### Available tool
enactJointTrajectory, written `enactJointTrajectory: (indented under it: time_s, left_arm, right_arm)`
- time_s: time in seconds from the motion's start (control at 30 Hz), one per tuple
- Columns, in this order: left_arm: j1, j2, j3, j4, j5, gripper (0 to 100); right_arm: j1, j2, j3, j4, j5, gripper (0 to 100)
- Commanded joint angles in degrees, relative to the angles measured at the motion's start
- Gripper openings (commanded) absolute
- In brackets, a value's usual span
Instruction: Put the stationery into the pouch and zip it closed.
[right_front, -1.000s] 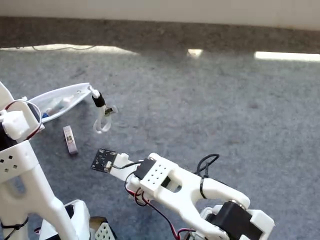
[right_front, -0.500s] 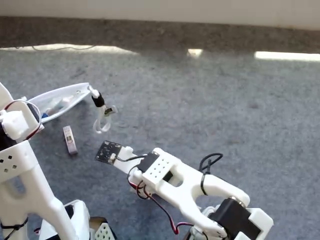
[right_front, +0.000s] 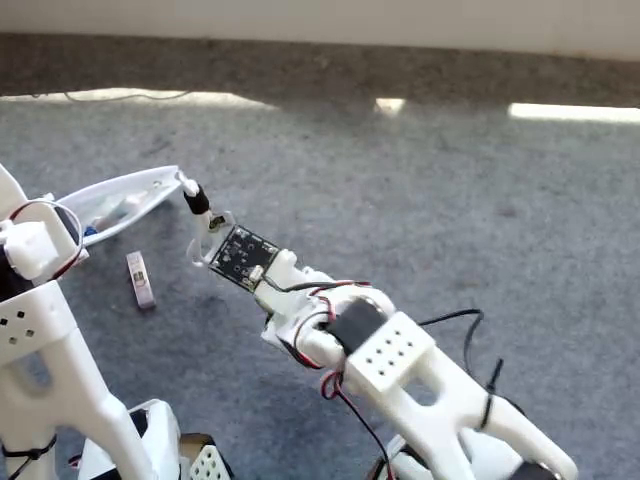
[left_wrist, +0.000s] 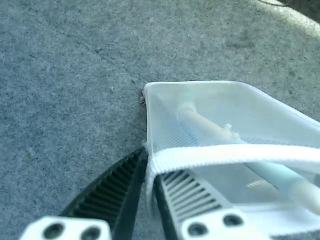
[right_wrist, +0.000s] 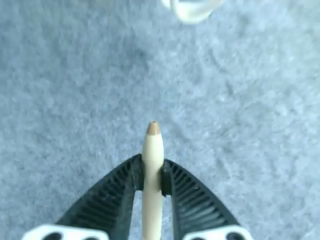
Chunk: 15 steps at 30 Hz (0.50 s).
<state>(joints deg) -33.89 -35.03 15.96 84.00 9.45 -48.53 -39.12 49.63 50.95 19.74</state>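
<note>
The pouch (left_wrist: 220, 115) edge is clamped by the left gripper (left_wrist: 148, 161); a brown-tipped pen (right_wrist: 152, 142) is held by the right gripper (right_wrist: 152, 165).

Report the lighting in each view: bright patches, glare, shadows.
High view: sun strips glare along the grey mat's far edge, a darker band beyond them. Left wrist view: the white mesh pouch shines bright; a sun patch lies on the mat beyond it. Right wrist view: even light around the pen, no glare.

White mesh pouch (left_wrist: 215, 107) open, pale pen (left_wrist: 207, 127) inside, edge in my left tool (left_wrist: 148, 160); cream brown-tipped stick (right_wrist: 152, 140) gripped in my right tool (right_wrist: 152, 162).
</note>
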Motion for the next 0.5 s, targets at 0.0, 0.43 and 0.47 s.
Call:
enactJointTrajectory:
  time_s: [0.0,0.43,0.47]
  left_arm:
    - [-0.22,-0.13,0.48,-0.62,-0.35,1]
    - [-0.13,-0.13,0.48,-0.62,-0.35,1]
    - [-0.13,-0.13,0.48,-0.62,-0.35,1]
  right_arm:
    - [0.4,-10.77,-0.48,-0.66,0.09,0.5]
    - [-0.66,-25.19,-4.18,-6.46,-10.64,0.5]
    - [-0.66,-25.19,-4.79,-7.78,-11.96,0.5]
